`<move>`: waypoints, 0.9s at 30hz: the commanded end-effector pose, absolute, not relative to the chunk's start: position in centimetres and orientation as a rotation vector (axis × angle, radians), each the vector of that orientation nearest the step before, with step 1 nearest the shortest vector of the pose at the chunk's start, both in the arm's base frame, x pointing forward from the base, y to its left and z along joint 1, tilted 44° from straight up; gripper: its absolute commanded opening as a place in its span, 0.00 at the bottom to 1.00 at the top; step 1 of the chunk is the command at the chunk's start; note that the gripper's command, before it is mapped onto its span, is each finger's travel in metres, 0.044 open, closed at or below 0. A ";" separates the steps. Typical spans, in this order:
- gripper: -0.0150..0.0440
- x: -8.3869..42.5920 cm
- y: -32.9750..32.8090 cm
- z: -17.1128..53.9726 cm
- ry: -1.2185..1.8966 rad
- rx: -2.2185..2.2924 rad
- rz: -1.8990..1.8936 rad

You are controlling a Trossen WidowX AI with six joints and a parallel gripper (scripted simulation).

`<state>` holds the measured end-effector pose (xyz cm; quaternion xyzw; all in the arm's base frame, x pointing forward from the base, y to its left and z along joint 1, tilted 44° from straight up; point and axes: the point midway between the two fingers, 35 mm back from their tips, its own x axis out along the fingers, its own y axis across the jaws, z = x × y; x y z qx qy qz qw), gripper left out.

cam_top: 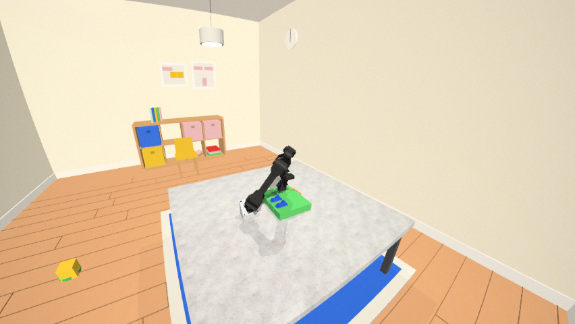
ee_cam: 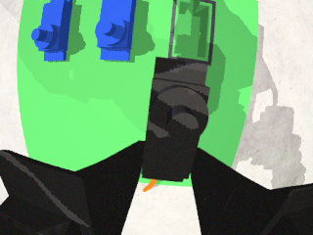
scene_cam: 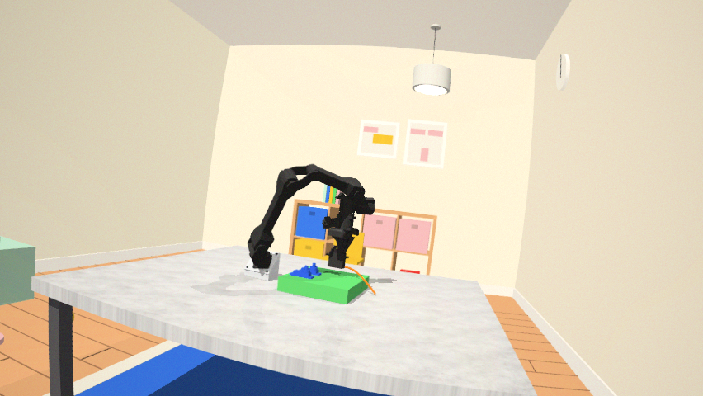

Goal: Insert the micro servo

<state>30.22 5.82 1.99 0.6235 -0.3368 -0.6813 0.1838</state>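
Observation:
The loose micro servo [ee_cam: 178, 129] is black, with its round output shaft facing the wrist camera. My gripper [ee_cam: 167, 151] [cam_top: 282, 187] [scene_cam: 337, 256] is shut on its sides and holds it above the green deck [ee_cam: 98, 127] [cam_top: 297, 201] [scene_cam: 314, 289]. The orange cable [ee_cam: 150, 185] [cam_top: 296, 190] [scene_cam: 365, 281] trails from the servo's end beyond the deck edge. The empty pocket, marked by a dark outline [ee_cam: 212, 34], lies just beyond the servo's far end in the wrist view, turned slightly relative to it. The servo's underside and the side notch cannot be made out.
Two blue servos [ee_cam: 56, 29] [ee_cam: 117, 29] stand in the deck in a row with the pocket, left of it in the wrist view. The deck lies on a grey table [cam_top: 241, 273] [scene_cam: 417, 324], beside the arm's white base plate [cam_top: 243, 213] [scene_cam: 271, 271].

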 end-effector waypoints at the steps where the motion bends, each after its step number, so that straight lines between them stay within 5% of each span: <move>1: 0.25 30.5 7.1 1.0 -0.951 1.769 -1.922; 27: 0.25 30.6 7.2 0.9 -1.833 2.120 -1.670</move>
